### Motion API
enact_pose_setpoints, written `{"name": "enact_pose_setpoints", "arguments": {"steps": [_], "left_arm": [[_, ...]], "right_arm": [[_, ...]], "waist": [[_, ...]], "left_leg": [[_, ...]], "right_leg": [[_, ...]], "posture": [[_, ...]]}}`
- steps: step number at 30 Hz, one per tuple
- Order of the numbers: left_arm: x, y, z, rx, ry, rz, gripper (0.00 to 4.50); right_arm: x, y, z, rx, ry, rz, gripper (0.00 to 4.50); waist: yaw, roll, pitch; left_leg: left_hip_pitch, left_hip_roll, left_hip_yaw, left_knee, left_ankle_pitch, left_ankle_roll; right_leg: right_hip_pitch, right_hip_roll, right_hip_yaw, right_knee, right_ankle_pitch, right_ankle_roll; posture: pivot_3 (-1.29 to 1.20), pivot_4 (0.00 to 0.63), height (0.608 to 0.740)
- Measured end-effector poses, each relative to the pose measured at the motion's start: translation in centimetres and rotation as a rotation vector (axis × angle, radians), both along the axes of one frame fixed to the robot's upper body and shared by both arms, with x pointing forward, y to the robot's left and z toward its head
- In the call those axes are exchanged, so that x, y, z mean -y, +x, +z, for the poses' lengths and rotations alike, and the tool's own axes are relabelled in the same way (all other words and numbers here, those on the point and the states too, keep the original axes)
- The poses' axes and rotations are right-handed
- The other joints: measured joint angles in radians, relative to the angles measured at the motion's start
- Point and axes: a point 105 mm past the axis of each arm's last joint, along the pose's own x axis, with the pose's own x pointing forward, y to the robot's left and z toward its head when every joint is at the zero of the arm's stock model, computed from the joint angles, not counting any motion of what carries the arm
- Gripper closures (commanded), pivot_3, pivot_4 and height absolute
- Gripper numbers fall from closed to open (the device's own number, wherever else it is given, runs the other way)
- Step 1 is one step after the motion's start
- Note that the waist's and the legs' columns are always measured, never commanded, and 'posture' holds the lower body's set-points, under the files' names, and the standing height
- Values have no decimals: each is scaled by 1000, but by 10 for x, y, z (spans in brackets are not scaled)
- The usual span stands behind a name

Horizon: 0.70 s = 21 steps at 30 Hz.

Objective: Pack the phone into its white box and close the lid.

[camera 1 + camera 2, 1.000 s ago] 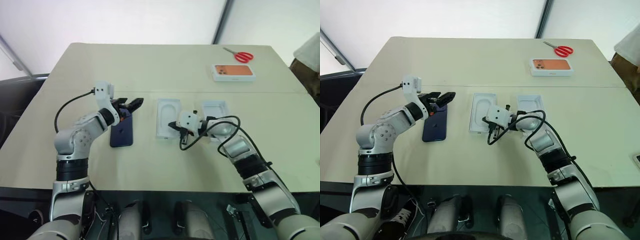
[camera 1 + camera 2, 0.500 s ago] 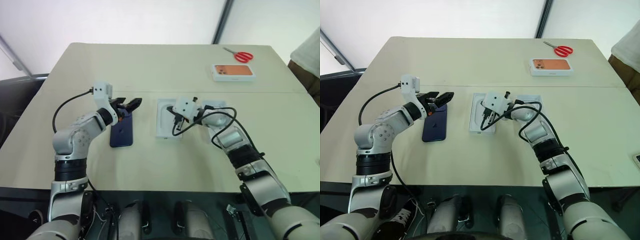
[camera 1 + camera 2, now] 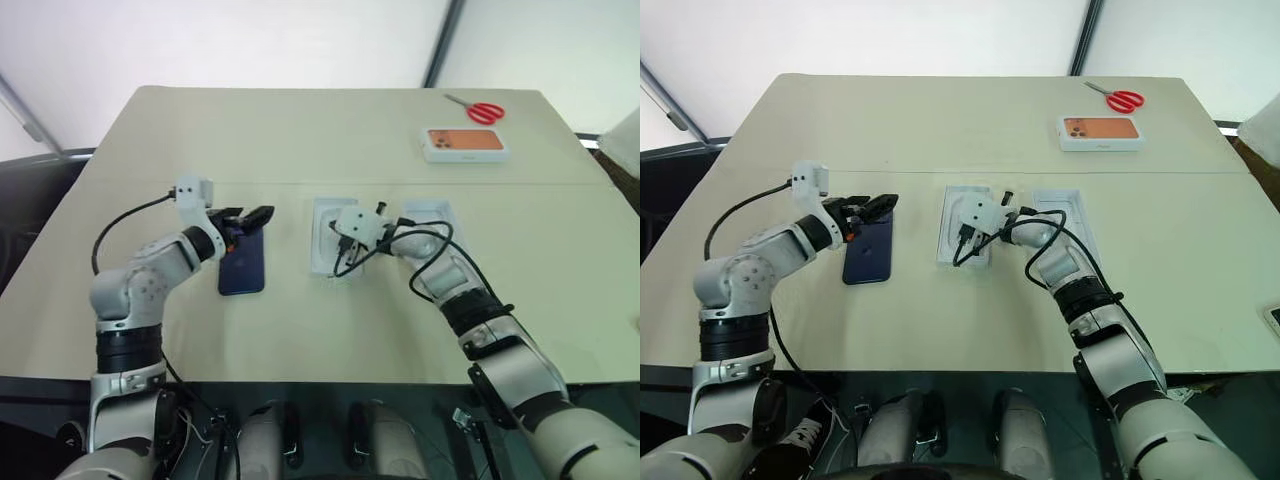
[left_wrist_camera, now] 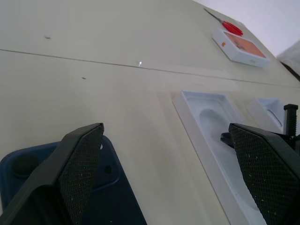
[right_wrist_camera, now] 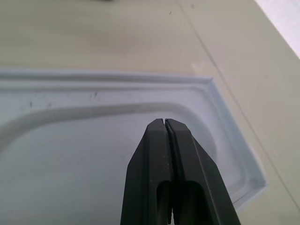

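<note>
The phone [image 3: 243,264] lies flat on the beige surface [image 3: 300,140], its far end under the left gripper [image 3: 248,216], whose 2 fingers [image 4: 77,173] stand wide apart and hold nothing. Just beside it to the right, a white tray with a rounded recess [image 3: 325,238] lies open; the right gripper [image 5: 167,123] hovers over it, fingers pressed together, empty. Another white tray [image 3: 1070,215] lies further right.

The left gripper [image 3: 252,216] is held wide open, pointing right; the right gripper [image 5: 165,125] is pressed shut, pointing left.
</note>
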Motion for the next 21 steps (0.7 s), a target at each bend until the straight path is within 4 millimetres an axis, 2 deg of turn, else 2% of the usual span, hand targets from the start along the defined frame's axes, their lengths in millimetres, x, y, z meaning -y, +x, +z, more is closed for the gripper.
{"name": "enact_pose_setpoints", "arguments": {"steps": [5, 7, 11, 15, 21], "left_arm": [[-31, -16, 0, -100, -88, 11, 0], [-43, -23, 0, -140, -86, 21, 0], [-66, -36, -8, -222, -38, 54, 0], [-69, -40, -20, -297, -38, 49, 0], [-57, -41, -38, -362, -39, 33, 0]], "right_arm": [[-26, -13, 28, -19, 122, 90, 4436], [-35, -19, 28, -34, 116, 128, 4436], [-60, -31, 16, -93, 82, 201, 4436], [-88, -37, -4, -174, -20, 235, 4436], [-94, -35, -14, -210, -94, 242, 4436]], "waist": [[-5, 0, 0], [-5, 0, 0], [0, 0, 0], [1, 0, 0], [2, 0, 0]], "left_leg": [[0, 1, 0, -1, 0, -1], [0, 0, 0, -1, 0, -1], [0, 0, 0, -1, 0, -1], [0, 0, 0, -1, -1, -3], [0, -1, 0, -1, -2, -4]], "right_leg": [[-1, 0, 0, 0, 0, 0], [-1, 0, 0, 0, 0, 0], [-1, 0, 0, 0, 0, 0], [-1, 0, 0, 1, 0, 0], [-1, -1, 0, 1, 0, 0]], "posture": [[0, 150, 738], [0, 150, 738], [0, 150, 738], [0, 150, 738], [0, 150, 738]]}}
